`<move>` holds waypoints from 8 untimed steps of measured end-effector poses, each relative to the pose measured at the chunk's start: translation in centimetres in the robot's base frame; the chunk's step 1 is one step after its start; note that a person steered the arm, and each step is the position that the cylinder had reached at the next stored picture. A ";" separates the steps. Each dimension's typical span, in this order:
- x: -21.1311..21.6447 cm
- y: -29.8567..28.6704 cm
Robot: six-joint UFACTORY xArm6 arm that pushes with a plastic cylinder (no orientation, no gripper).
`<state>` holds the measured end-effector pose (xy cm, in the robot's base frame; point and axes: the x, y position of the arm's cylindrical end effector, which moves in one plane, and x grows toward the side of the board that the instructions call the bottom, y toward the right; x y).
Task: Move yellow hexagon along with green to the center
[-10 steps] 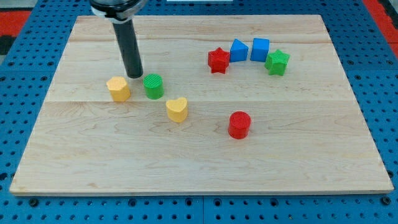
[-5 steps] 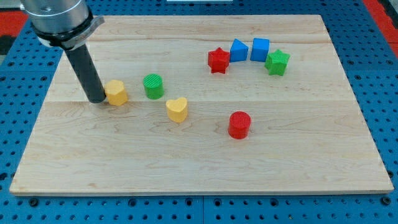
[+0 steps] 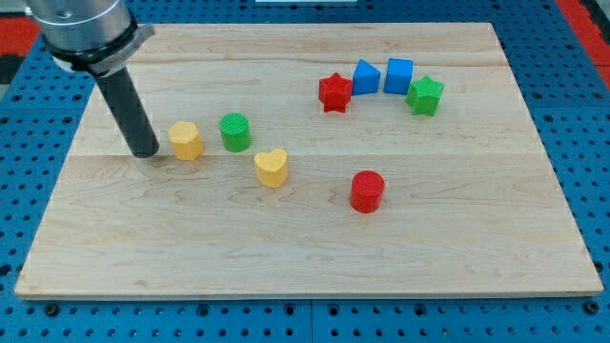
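My tip [image 3: 146, 152] rests on the wooden board [image 3: 305, 238] near its left edge, just to the view's left of the yellow hexagon [image 3: 186, 140] — close beside it, though I cannot tell whether it touches. I have no jaws and no hold on anything; I am only a straight dark rod. The green cylinder [image 3: 234, 131] stands just to the right of the hexagon, a small gap between them, and both sit left of the board's centre. The yellow heart [image 3: 272, 168] lies nearby, toward the bottom edge from the cylinder. A red cylinder [image 3: 366, 191] stands right of centre. Toward the top right corner a group clusters together — red star [image 3: 335, 92], two blue blocks [image 3: 366, 77] [image 3: 399, 75] side by side, and a green star [image 3: 424, 96] at the right end. No writing or label shows on any block or on the board
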<state>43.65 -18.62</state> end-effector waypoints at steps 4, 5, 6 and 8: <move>0.0 9.5; 0.0 8.6; 0.0 6.0; 0.0 1.7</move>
<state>43.62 -16.96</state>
